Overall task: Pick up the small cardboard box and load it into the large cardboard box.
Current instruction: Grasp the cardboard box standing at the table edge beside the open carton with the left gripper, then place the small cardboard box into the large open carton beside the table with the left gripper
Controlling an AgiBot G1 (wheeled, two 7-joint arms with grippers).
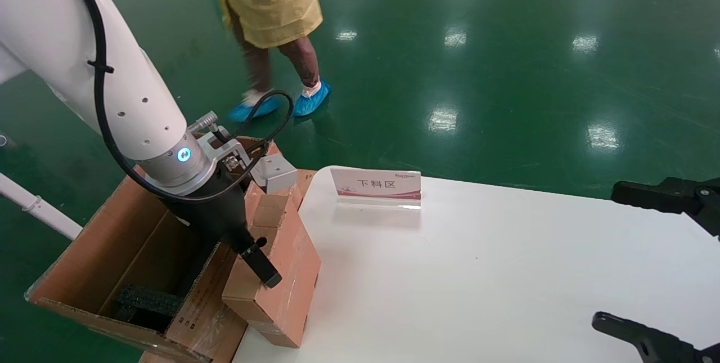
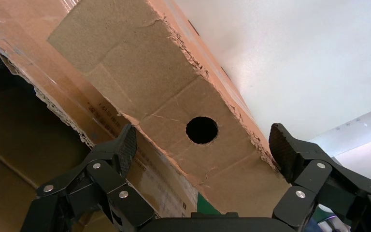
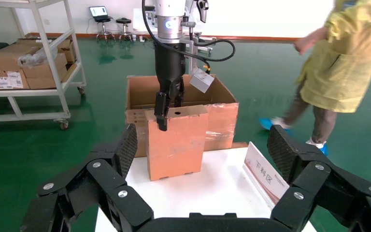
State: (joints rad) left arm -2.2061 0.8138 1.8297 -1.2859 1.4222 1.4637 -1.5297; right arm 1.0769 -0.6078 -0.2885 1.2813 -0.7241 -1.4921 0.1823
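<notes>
Currently the left gripper (image 2: 200,145) straddles the small cardboard box (image 1: 279,273) with jaws wide, unclosed; stiff, light carton, best clamped across its holed end.

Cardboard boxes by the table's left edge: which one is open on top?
The large brown cardboard box off the table, with black foam visible inside. The small reddish-brown cardboard box on the white table is closed.

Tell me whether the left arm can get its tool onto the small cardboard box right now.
Probably yes. The left tool is open, straddling the holed end of the small cardboard box, with nothing between them. The large cardboard box sits right beside it.
</notes>
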